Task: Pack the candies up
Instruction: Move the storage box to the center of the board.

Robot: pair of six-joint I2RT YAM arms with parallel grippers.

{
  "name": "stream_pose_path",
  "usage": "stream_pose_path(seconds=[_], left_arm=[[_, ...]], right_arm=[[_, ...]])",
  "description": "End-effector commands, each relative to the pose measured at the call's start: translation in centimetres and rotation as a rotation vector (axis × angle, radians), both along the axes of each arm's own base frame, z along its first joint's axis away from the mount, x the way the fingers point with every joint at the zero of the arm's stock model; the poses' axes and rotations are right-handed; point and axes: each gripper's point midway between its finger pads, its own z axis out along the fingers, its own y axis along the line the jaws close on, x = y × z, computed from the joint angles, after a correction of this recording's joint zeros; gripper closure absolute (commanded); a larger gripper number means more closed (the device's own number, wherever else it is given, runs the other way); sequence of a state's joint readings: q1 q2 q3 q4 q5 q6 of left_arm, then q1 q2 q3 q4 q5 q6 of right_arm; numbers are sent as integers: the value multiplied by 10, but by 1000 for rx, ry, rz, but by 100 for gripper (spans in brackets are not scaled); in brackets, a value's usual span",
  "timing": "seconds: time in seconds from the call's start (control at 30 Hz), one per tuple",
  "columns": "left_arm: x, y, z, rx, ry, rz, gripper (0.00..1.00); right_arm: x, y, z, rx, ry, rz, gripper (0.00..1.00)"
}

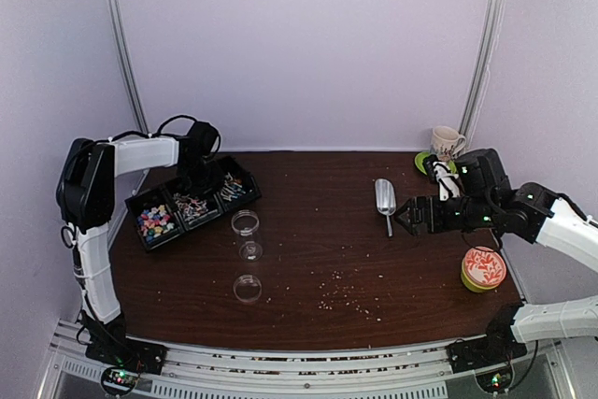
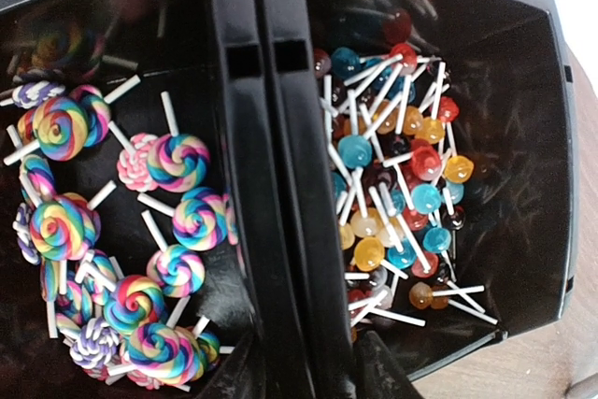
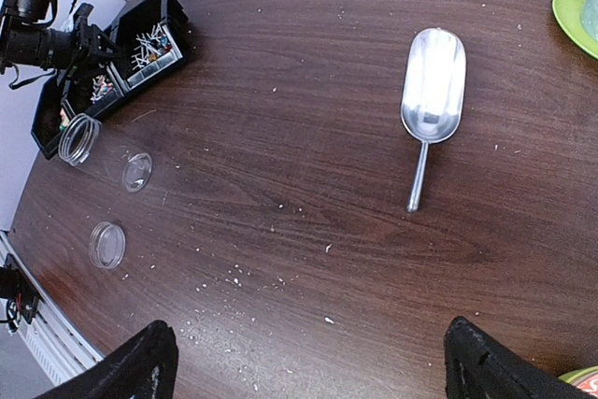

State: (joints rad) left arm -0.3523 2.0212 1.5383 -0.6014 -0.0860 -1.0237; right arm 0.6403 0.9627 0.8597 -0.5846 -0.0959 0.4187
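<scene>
Top view spans the table (image 1: 318, 231); left wrist peers closely into bins (image 2: 271, 184) both others see

Candies (image 1: 156, 221), as I see them: loose multicoloured sweets, heaped in the end compartment of the black tray (image 1: 134, 201) at the table's (image 1: 318, 231) far left. Two adjoining compartments hold rainbow swirl lollipops (image 2: 177, 161) and small round lollipops (image 2: 355, 149) in red, blue and amber. All have white sticks, jumbled crisscross.

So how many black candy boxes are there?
3, in a row at the table's far left: left box nearest, middle box next, right box farthest back. None seems hidden.
</scene>
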Motion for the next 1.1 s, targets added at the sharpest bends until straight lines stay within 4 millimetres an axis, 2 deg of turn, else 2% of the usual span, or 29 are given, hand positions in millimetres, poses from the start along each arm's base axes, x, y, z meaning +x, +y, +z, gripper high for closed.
stream_pose_path(seconds=[0.0,0.5,0.67,0.87,1.07], left_arm=[[18,-48,19,-84,-83,-75,69],[25,-133,24,-179,-104,-139,68],[26,-159,34,-215,-126,-172,60],[32,-161,60,-222,-181,-197,38],[35,-138,96,-205,-243,-208,17]], right_arm=[[5,4,12,14,-36,-10,0],[3,4,12,-5,-37,-5,0],[3,5,11,-14,-34,-1,0],[2,6,13,-18,-35,3,0],[2,9,12,-20,-31,13,0]])
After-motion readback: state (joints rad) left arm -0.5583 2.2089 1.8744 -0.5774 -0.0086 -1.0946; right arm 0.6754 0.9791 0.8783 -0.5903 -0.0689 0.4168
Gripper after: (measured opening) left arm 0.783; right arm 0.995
